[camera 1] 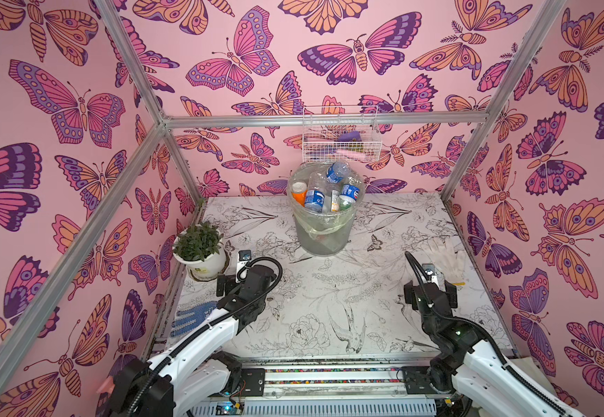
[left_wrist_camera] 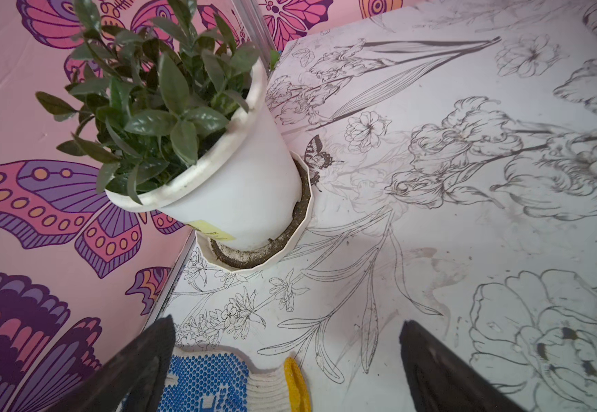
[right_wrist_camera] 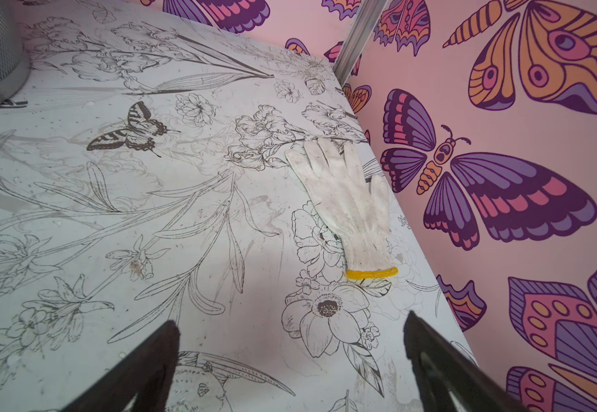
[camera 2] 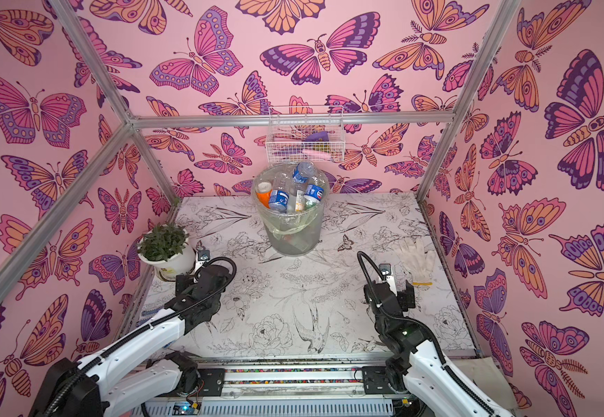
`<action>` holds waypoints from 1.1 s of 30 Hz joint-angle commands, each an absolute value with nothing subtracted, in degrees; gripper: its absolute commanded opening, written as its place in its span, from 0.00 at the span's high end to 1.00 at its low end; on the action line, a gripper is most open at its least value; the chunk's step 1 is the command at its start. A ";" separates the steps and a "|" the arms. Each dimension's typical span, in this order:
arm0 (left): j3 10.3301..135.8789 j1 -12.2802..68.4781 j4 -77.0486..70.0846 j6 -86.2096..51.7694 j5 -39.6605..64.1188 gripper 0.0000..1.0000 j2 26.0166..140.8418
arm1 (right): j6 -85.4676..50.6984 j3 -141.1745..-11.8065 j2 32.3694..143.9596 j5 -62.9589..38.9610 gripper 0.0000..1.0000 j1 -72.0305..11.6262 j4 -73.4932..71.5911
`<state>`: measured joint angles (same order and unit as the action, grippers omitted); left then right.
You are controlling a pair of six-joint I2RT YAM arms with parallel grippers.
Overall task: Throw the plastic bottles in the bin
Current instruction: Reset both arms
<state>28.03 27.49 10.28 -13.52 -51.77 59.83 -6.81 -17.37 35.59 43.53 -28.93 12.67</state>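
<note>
The plastic bottles (camera 1: 324, 193) I could see all sat heaped past the rim of the bin (camera 1: 322, 242) at the back of the table (camera 1: 329, 299), none loose, so I judged the task done. Both the left gripper (left_wrist_camera: 284, 330) and right gripper (right_wrist_camera: 289, 323) stood wide open, empty; the wire basket (camera 1: 311, 153) held small items I could not identify.

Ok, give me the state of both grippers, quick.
Left gripper: open, holding nothing.
Right gripper: open, holding nothing.
</note>
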 commanded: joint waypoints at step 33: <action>17.04 28.65 -0.86 -14.64 -63.05 0.00 52.67 | -1.95 -12.31 37.49 47.45 0.01 -29.00 -2.41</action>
<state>19.46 28.51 1.28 -15.07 -60.29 53.34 -2.90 -13.23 38.83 45.65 -28.93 0.82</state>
